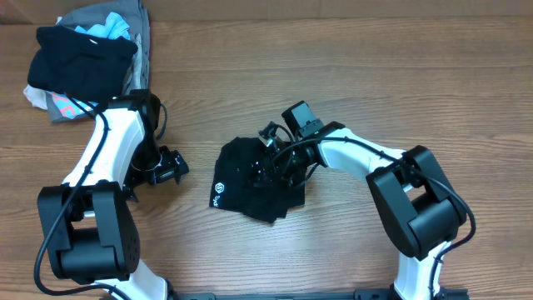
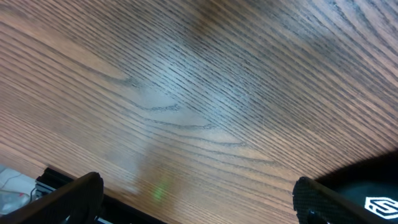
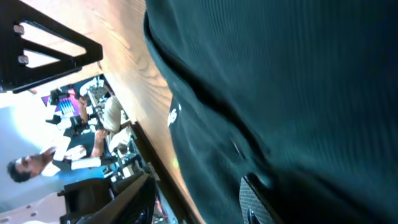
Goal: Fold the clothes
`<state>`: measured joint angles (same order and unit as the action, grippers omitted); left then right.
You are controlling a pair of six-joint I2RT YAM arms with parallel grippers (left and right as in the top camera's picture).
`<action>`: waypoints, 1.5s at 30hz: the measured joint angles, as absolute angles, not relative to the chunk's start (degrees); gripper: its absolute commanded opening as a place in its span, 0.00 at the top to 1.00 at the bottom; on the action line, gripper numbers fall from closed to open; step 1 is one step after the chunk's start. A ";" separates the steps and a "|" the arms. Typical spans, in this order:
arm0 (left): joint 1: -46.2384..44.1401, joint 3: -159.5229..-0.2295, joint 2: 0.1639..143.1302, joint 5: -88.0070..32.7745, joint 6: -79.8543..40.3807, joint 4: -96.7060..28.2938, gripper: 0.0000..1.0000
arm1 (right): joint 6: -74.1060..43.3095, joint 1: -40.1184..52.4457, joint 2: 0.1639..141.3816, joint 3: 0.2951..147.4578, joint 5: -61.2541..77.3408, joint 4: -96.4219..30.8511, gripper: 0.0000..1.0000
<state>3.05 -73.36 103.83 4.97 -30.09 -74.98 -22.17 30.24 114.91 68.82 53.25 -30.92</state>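
The black T-shirt (image 1: 250,187) lies bunched in a compact folded shape at the table's middle, with its white hexagon logo (image 1: 220,189) at the left edge. My right gripper (image 1: 271,162) is low over the shirt's upper part. In the right wrist view its fingers (image 3: 196,202) are spread apart with the black fabric (image 3: 280,93) filling the right part of the view; the right finger touches the cloth. My left gripper (image 1: 171,167) is open and empty over bare wood, left of the shirt. The left wrist view shows its fingers (image 2: 199,199) wide apart and the shirt's edge (image 2: 373,186) at lower right.
A heap of mixed black, grey, light-blue and pink garments (image 1: 83,58) sits at the table's far left corner. The wooden table (image 1: 375,83) stretches to the right and back. The table's front edge (image 2: 124,202) shows in the left wrist view.
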 measured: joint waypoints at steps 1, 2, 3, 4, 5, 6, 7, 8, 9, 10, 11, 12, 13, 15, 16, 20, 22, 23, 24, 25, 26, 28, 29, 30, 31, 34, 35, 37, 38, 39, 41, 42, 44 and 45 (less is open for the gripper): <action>3.05 -73.36 103.83 4.95 -30.11 -74.96 0.00 | -22.28 30.11 113.95 69.52 52.56 -33.10 0.51; 3.05 -73.36 103.83 4.95 -30.11 -74.96 0.00 | -22.35 29.95 112.88 70.22 51.94 -34.63 0.50; 3.05 -73.36 103.83 4.93 -30.11 -74.96 0.00 | -22.20 29.78 111.37 71.70 50.54 -38.00 0.48; 3.05 -73.36 103.83 4.93 -30.09 -74.89 0.00 | -22.41 29.63 109.56 73.36 49.30 -40.66 0.46; 3.05 -73.36 103.83 4.91 -30.09 -74.78 0.00 | -22.41 29.54 107.18 75.64 47.44 -43.97 0.44; 3.05 -73.36 103.83 4.78 -30.09 -74.74 0.00 | -22.50 29.50 104.77 78.30 45.43 -47.70 0.41; 3.05 -73.36 103.83 4.71 -30.04 -74.89 0.00 | -22.57 29.45 102.10 80.73 43.46 -50.76 0.37; 3.05 -73.34 103.83 4.25 -29.74 -75.13 0.00 | -22.59 29.45 99.13 83.35 41.47 -53.71 0.33; 3.05 -73.34 103.83 3.29 -28.95 -75.13 0.00 | -22.61 29.47 96.44 85.86 39.48 -56.66 0.30; 3.05 -73.34 103.83 1.83 -27.62 -74.96 0.00 | -22.85 29.54 93.56 88.20 37.26 -59.72 0.28; 3.05 -73.32 103.83 -0.62 -25.43 -74.65 0.00 | -23.40 29.65 88.97 91.13 33.85 -63.79 0.26; 3.05 -73.32 103.83 -2.42 -24.14 -74.48 0.00 | -23.79 29.67 87.20 91.85 32.69 -64.88 0.26; 3.05 -73.32 103.83 -4.01 -23.07 -74.46 0.00 | -24.08 29.67 84.44 92.71 30.76 -66.76 0.26; 3.05 -73.32 103.77 -7.18 -21.10 -74.46 0.00 | -25.61 29.76 79.53 93.34 26.89 -70.06 0.26; 3.05 -73.32 103.59 -8.36 -20.53 -74.48 0.00 | -26.61 29.78 77.03 93.41 24.62 -72.01 0.26; 2.98 -73.10 99.70 -11.88 -18.96 -74.52 0.00 | -30.65 29.76 70.35 93.36 16.29 -78.02 0.27; 2.74 -72.97 95.77 -12.69 -18.76 -74.56 0.00 | -32.38 29.76 67.37 93.27 13.06 -80.34 0.27; 2.48 -72.90 92.92 -13.10 -18.61 -74.56 0.00 | -33.32 29.76 65.43 93.25 11.46 -81.54 0.27; 1.83 -72.86 89.45 -13.43 -18.41 -74.52 0.00 | -34.09 29.76 63.61 93.23 10.17 -82.48 0.27; 1.19 -72.88 86.50 -13.78 -18.33 -74.52 0.00 | -34.94 29.78 61.41 93.21 8.93 -83.53 0.27; 0.47 -72.86 83.74 -14.00 -18.20 -74.46 0.00 | -35.97 29.76 58.52 93.21 7.66 -84.68 0.28; -1.98 -72.90 75.99 -14.57 -18.00 -74.32 0.00 | -37.19 29.76 54.70 93.21 5.87 -86.37 0.29; -3.07 -72.90 72.79 -14.81 -18.00 -74.24 0.00 | -38.13 29.76 52.23 93.21 4.93 -87.66 0.29; -4.12 -72.95 69.43 -14.94 -18.00 -74.19 0.00 | -38.89 29.76 50.24 93.21 4.01 -88.79 0.29; -5.06 -72.97 66.89 -15.07 -18.04 -74.15 0.00 | -39.40 29.76 48.14 93.23 2.94 -90.04 0.30; -7.35 -72.97 60.97 -15.27 -18.44 -74.22 0.00 | -40.84 29.76 42.59 93.21 0.80 -93.25 0.31; -8.27 -72.97 59.22 -15.27 -18.48 -74.28 0.00 | -41.52 29.76 40.84 93.17 -0.10 -94.15 0.32; -9.76 -72.93 56.77 -15.25 -18.50 -74.19 0.00 | -43.00 29.76 37.95 92.62 -1.85 -95.85 0.32; -10.79 -72.75 55.02 -15.20 -18.70 -73.87 0.00 | -43.68 29.78 36.56 92.14 -2.74 -96.64 0.30; -11.60 -72.53 53.39 -14.87 -19.00 -73.65 0.00 | -44.42 29.76 35.00 91.37 -3.84 -96.92 0.28; -12.97 -72.01 49.71 -14.13 -19.40 -73.49 0.00 | -46.04 29.76 32.05 89.78 -6.15 -97.14 0.16; -13.56 -71.61 47.24 -13.47 -19.68 -73.41 0.00 | -47.05 29.76 31.00 89.21 -7.03 -97.17 0.06; -14.26 -70.63 41.98 -12.53 -20.27 -73.19 0.00 | -48.42 29.76 29.50 88.49 -9.04 -97.38 0.00; -14.28 -70.26 39.88 -12.27 -20.64 -73.21 0.00 | -48.62 29.76 29.21 88.40 -9.80 -97.32 0.00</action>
<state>-14.28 -70.26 39.88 -12.27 -20.64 -73.21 -48.62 29.76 29.21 88.40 -9.80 -97.32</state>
